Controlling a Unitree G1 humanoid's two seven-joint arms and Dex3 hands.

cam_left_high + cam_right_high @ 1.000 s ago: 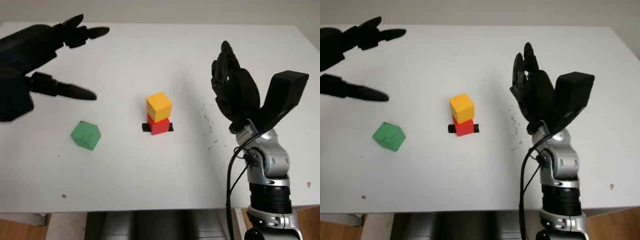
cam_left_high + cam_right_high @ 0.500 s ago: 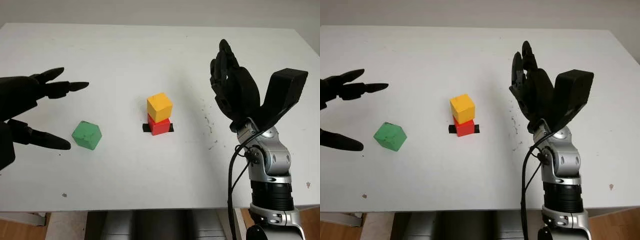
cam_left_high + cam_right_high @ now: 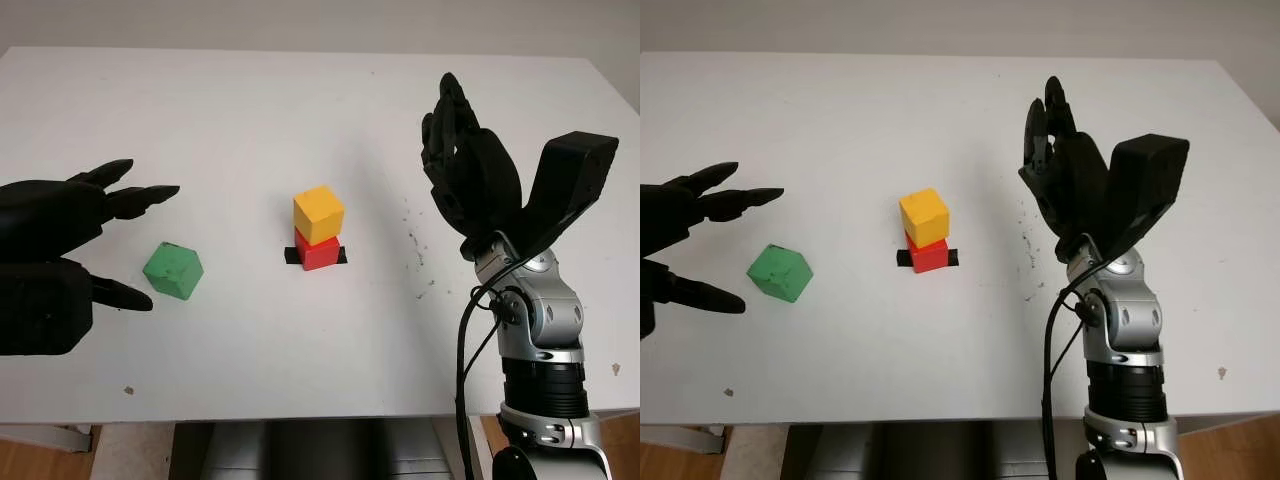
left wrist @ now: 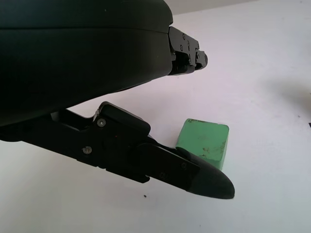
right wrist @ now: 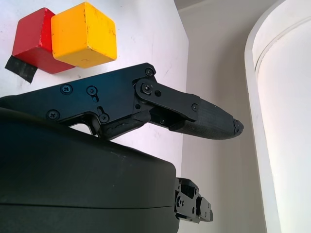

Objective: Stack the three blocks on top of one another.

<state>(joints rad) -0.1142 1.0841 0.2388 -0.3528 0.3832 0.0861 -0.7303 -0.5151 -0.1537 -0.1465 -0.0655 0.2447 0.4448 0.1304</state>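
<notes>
The green block [image 3: 173,271] is seen toward the tabletop's [image 3: 300,110] left edge, just beside the released left hand [image 3: 60,240], untouched. The yellow block [image 3: 318,213] is placed on the red block [image 3: 319,251] mid-table. The right hand [image 3: 465,175] is held empty, raised near the right edge.

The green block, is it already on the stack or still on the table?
Still on the table: the green block lies apart from the yellow block atop the red block.
</notes>
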